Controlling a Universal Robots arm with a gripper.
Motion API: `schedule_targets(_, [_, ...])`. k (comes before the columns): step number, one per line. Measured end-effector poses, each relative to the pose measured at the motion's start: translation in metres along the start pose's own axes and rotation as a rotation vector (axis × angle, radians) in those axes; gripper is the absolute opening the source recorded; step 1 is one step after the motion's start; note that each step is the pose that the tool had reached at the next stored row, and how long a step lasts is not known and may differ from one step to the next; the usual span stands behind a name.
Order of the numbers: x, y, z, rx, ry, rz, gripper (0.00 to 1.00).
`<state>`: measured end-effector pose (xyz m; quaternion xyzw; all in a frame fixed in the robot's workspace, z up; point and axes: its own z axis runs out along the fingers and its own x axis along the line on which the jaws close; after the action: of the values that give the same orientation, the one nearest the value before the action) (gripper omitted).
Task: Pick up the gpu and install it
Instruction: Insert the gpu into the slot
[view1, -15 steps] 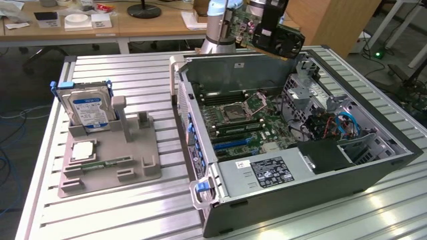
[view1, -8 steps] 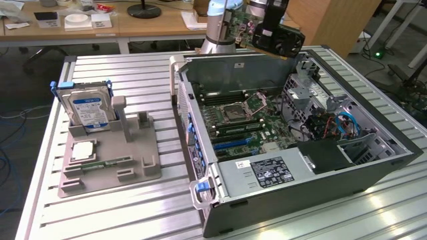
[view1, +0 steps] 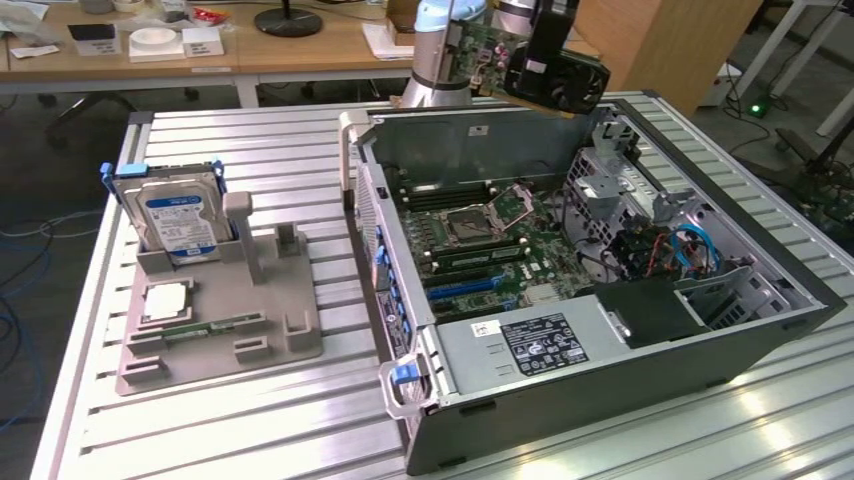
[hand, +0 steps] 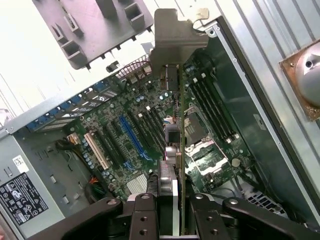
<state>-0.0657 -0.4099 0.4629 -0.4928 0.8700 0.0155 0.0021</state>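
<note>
Nearest me the open computer case (view1: 601, 400) lies on its side, its motherboard (view1: 527, 245) exposed and the long blue slot (hand: 132, 137) empty, so I judge the fitting not yet done. Beyond it, at about twelve o'clock from the board in the exterior view, the gripper (hand: 170, 200) has its fingers pinching the gpu (view1: 487, 50) edge-on, hanging clear above the case's far wall: lifted, but not seated
</note>
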Motion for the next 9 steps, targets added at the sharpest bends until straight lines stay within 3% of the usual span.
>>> schedule_targets(9, [0.0000,0.0000,0.0003,-0.0012,0.0017,-0.066,0.29])
